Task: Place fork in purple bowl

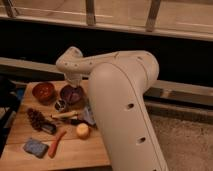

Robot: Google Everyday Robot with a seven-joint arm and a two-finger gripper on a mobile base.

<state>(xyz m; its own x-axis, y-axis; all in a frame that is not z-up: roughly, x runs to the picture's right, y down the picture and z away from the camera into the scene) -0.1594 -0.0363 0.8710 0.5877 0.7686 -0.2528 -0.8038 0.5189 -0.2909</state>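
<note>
The purple bowl (71,94) stands on the wooden table (20,131), to the right of an orange-red bowl (43,92). My white arm bends at an elbow and comes down above the purple bowl's back rim. The gripper (75,85) is at the arm's end, right above that rim, and is mostly hidden by the wrist. A thin pale piece that looks like the fork (65,115) lies flat on the table in front of the purple bowl, apart from the gripper.
A small dark metal cup (61,105) sits between the bowls and the fork. A pine cone (36,119), an orange stick (56,144), a grey-blue sponge (35,148) and a yellow round thing (82,130) lie nearer. My arm's bulk (125,110) covers the table's right side.
</note>
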